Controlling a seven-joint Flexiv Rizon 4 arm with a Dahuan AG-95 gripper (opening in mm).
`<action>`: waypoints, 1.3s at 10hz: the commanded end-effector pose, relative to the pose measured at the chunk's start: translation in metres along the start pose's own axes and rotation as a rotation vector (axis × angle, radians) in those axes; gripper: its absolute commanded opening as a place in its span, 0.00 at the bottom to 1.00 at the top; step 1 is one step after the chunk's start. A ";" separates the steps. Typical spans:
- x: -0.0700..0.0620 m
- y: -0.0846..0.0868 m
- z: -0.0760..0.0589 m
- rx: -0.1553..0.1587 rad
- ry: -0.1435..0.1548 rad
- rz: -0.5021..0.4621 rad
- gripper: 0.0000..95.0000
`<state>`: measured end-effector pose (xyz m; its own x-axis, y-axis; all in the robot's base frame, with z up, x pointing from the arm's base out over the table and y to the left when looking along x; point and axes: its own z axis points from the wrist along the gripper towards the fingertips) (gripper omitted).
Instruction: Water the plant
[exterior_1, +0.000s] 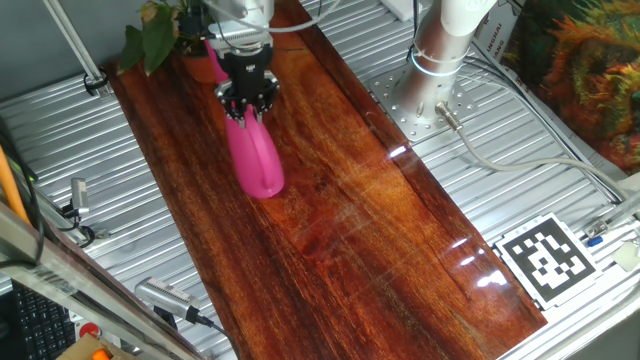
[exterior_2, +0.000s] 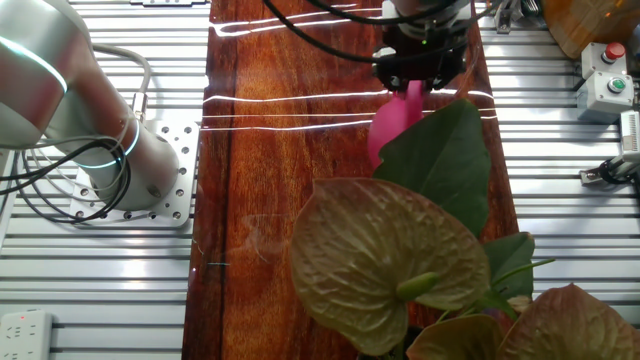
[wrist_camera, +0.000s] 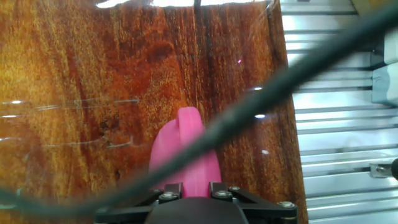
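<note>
My gripper (exterior_1: 247, 98) is shut on the top of a pink watering can (exterior_1: 256, 158), which leans down toward the dark wooden tabletop (exterior_1: 340, 200). I cannot tell whether its lower end touches the wood. The plant (exterior_1: 150, 35), a small cluster of dark-green leaves in a reddish pot, stands just behind the gripper at the table's far end. In the other fixed view the gripper (exterior_2: 420, 68) holds the can (exterior_2: 393, 118) right behind the plant's big leaves (exterior_2: 440, 160). The hand view shows both fingers (wrist_camera: 173, 188) pressed against the pink can (wrist_camera: 185, 149).
The arm's white base (exterior_1: 440, 50) stands on the metal deck beside the wood. A black-and-white marker tag (exterior_1: 548, 258) lies at the near right. A flat orange-and-green printed poster fills the far right. A dark cable (wrist_camera: 280, 87) crosses the hand view. Button boxes (exterior_2: 605, 65) sit right of the table.
</note>
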<state>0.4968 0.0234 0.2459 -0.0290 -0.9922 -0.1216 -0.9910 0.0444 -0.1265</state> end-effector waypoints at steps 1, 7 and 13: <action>-0.002 0.000 -0.021 -0.006 0.013 -0.007 0.00; 0.000 0.000 -0.022 -0.001 0.001 -0.005 0.00; -0.001 -0.001 -0.034 -0.006 -0.024 -0.009 0.00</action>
<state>0.4976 0.0240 0.2498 -0.0168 -0.9878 -0.1547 -0.9921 0.0357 -0.1200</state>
